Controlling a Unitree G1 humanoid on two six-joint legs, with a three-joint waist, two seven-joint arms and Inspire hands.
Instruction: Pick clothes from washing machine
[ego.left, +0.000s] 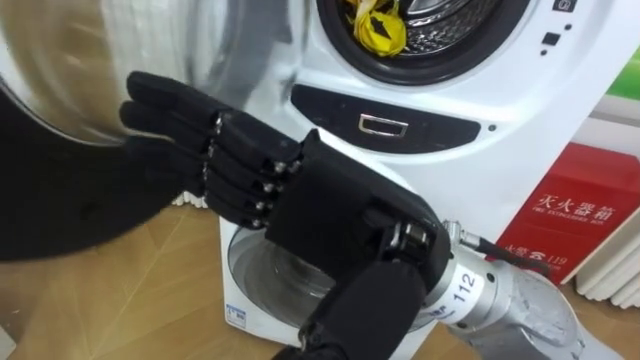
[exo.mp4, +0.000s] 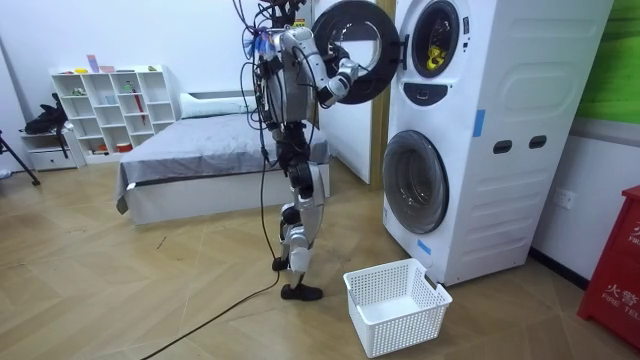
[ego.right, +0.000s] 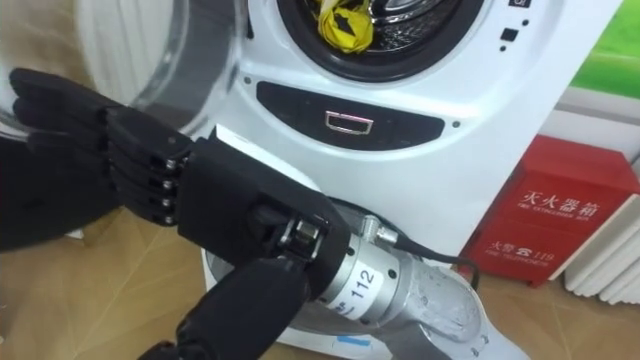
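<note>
The black right hand (ego.left: 320, 200), in the left eye view, is spread flat and empty. The crumpled yellow garment (ego.left: 380, 28) lies above and beyond it in the drum of the white front-loading washing machine (ego.left: 560, 90). Best to lift, aim the fingertips into the opening, then close. The right eye view agrees. The room view adds the round dark-rimmed door (exo.mp4: 355, 50) beside the hand and a white slatted plastic basket (exo.mp4: 395, 305) below.
</note>
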